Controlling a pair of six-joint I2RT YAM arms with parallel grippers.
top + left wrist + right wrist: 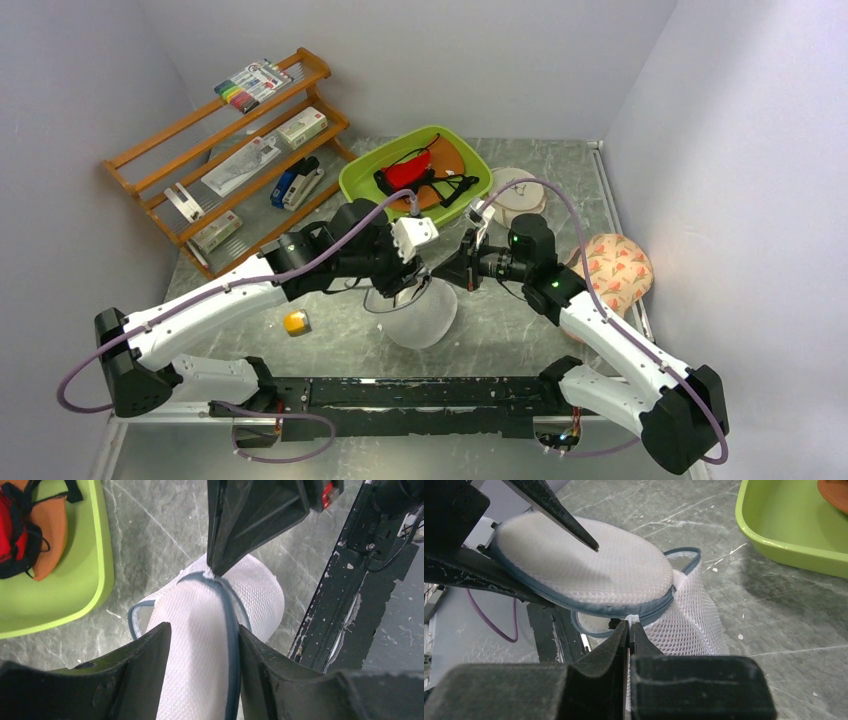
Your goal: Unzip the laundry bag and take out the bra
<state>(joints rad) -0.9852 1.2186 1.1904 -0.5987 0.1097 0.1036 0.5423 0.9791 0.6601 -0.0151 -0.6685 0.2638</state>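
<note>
The laundry bag (425, 318), white mesh with a grey-blue zipper rim (231, 630), is held on edge just above the table near the front middle. My left gripper (406, 290) is closing on the bag; in the left wrist view its fingers (150, 655) press the mesh from both sides. My right gripper (629, 626) is shut on the small white zipper pull (631, 617) at the rim of the bag (589, 567). It also shows in the top view (452, 276). The zipper looks partly open. The bra is hidden.
A green tray (365, 170) with a red, black-strapped garment stands behind. A wooden rack (225, 150) is at back left. A cream pouch (515, 195) and a peach floral pouch (612, 270) lie on the right. A small yellow object (296, 322) lies on the left. A black rail (420, 392) lines the near edge.
</note>
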